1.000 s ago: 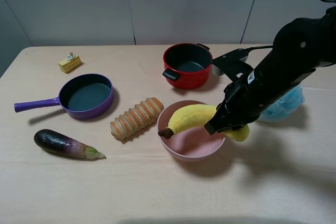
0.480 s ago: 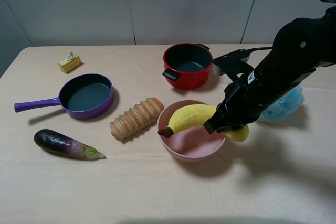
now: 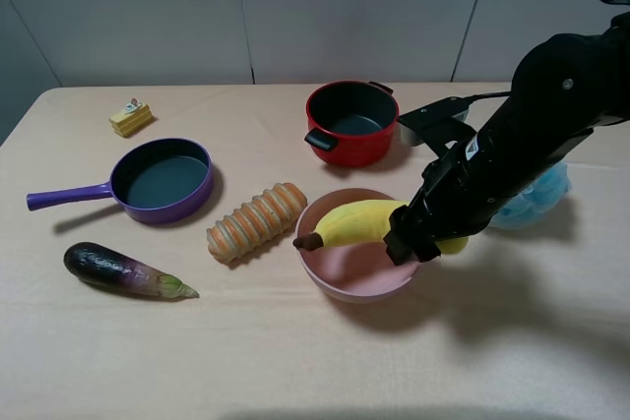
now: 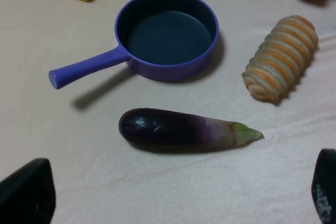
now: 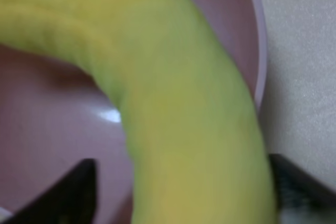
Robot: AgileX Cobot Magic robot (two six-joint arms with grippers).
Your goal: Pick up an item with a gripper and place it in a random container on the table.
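The yellow plush banana (image 3: 364, 221) lies across the pale pink bowl (image 3: 340, 280), its brown stem tip over the left rim and its other end under my right gripper (image 3: 413, 243). In the right wrist view the banana (image 5: 173, 103) fills the picture above the bowl's glossy inside (image 5: 47, 129). The right gripper (image 5: 181, 187) straddles it with its black fingertips (image 5: 68, 192) standing off the plush, so it is open. My left gripper (image 4: 173, 192) is open high above the beige table (image 4: 157, 182), well away from the purple eggplant (image 4: 178, 129), with nothing in it.
A red two-handled pot (image 3: 351, 122) stands behind the bowl. A striped bread roll (image 3: 256, 220), a purple frying pan (image 3: 160, 179) and the eggplant (image 3: 123, 270) lie to the left. A small yellow block (image 3: 131, 117) sits far left, a light blue puff (image 3: 536, 194) behind the right arm.
The right jaws have opened off the banana. The banana has sunk a little lower onto the bowl, its stem tip shifting left.
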